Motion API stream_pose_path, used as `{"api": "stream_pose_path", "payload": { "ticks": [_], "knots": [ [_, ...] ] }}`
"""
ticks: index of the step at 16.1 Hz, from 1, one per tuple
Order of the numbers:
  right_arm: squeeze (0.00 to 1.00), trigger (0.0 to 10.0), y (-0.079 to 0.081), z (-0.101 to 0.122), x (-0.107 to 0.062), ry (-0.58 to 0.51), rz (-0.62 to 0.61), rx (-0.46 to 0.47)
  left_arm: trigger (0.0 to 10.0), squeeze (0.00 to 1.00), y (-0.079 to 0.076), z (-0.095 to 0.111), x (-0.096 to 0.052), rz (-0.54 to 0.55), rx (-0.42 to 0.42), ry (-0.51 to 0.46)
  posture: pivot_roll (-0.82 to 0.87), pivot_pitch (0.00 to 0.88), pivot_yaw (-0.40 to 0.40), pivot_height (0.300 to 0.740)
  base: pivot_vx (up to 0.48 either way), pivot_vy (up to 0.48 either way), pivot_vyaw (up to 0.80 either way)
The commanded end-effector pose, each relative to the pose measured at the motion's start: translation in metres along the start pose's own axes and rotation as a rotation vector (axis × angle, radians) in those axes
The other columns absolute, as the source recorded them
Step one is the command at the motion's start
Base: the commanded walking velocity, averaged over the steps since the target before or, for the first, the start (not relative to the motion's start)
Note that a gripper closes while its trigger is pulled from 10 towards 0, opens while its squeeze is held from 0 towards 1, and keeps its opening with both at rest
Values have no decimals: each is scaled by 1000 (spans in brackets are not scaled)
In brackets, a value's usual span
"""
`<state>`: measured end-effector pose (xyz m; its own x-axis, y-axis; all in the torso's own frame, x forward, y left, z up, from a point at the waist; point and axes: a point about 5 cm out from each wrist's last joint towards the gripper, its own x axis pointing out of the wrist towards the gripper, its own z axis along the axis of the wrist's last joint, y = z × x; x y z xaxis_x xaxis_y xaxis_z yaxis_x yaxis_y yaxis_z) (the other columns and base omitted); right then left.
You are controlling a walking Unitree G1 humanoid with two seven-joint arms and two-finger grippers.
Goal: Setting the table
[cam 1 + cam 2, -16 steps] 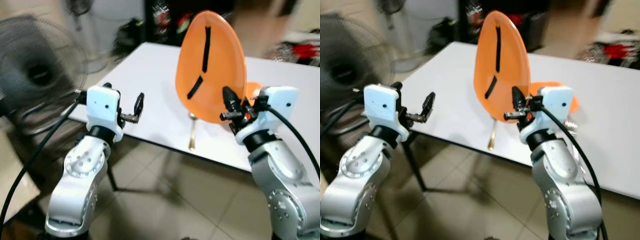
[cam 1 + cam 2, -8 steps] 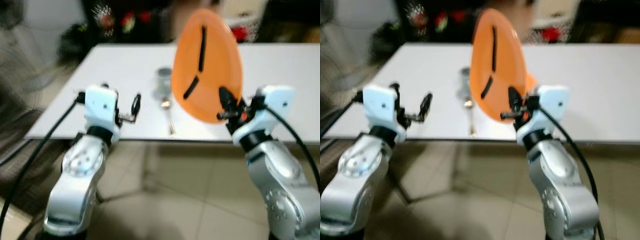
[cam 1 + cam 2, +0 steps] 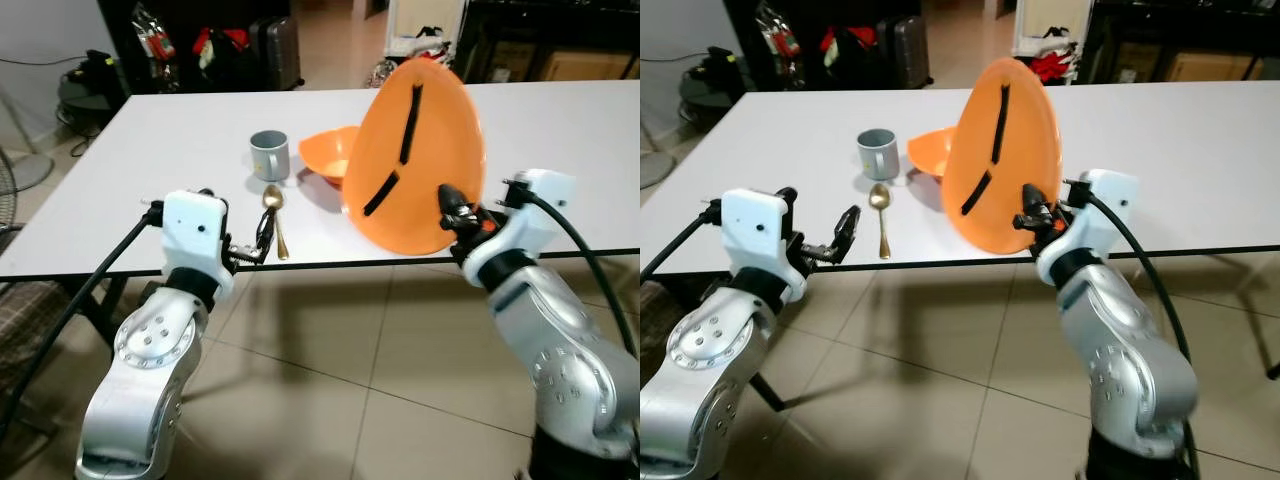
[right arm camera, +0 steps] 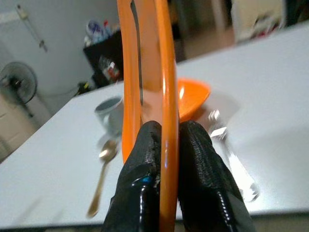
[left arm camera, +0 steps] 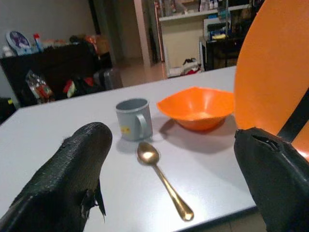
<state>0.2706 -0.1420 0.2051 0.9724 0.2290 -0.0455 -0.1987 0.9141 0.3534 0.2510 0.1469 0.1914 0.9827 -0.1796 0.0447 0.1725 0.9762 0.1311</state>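
The right end effector [image 4: 164, 145] pinches the lower rim of an orange plate [image 3: 420, 150], its two black fingers [image 4: 140, 164] pressed against either face, and holds the plate nearly upright and edge-on above the near edge of the white worktop [image 3: 150, 140]. Two black strips run across the plate's face. Behind the plate, partly hidden by it, an orange bowl [image 5: 198, 107] sits on the worktop, and just beside the bowl stands a grey mug [image 3: 270, 154]. A gold spoon [image 3: 274, 214] lies in front of the mug, its bowl end toward the mug and its handle pointing at the worktop's near edge. A silver fork [image 4: 231, 159] lies near the bowl on the far side of the plate. The left end effector [image 3: 830, 240] hovers at the near edge of the worktop, close to the spoon's handle, its fingers [image 5: 72, 174] spread apart and gripping nothing
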Motion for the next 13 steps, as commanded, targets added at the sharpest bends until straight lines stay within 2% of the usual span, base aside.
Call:
{"api": "stream_pose_path", "payload": {
  "ticks": [1,4,6,8,10,11,13],
  "knots": [
    [0,10000,7,1,3,30,63,34,10000,0,5,4,-3,12,5,-9,-78,17,25,740,0,0,0],
    [0,10000,7,-10,0,112,99,38,10000,0,7,2,-5,25,-2,0,-74,21,19,740,0,0,0],
    [0,10000,10,-16,-7,158,142,77,10000,0,6,-1,-11,22,-5,15,-75,30,22,740,0,0,0],
    [0,10000,9,-21,-16,185,181,120,10000,0,5,-4,-17,10,-5,28,-76,34,30,740,262,0,0],
    [0,10000,5,-22,-19,178,207,127,10000,0,6,-4,-17,9,-8,28,-74,36,33,740,311,0,0],
    [0,10000,5,-16,-20,140,233,60,10000,0,8,-3,-16,19,-10,19,-73,35,33,740,330,0,0],
    [0,10000,7,-11,-20,108,238,57,10000,0,9,-1,-15,31,-19,7,-74,35,32,740,334,0,581]
  ]
}}
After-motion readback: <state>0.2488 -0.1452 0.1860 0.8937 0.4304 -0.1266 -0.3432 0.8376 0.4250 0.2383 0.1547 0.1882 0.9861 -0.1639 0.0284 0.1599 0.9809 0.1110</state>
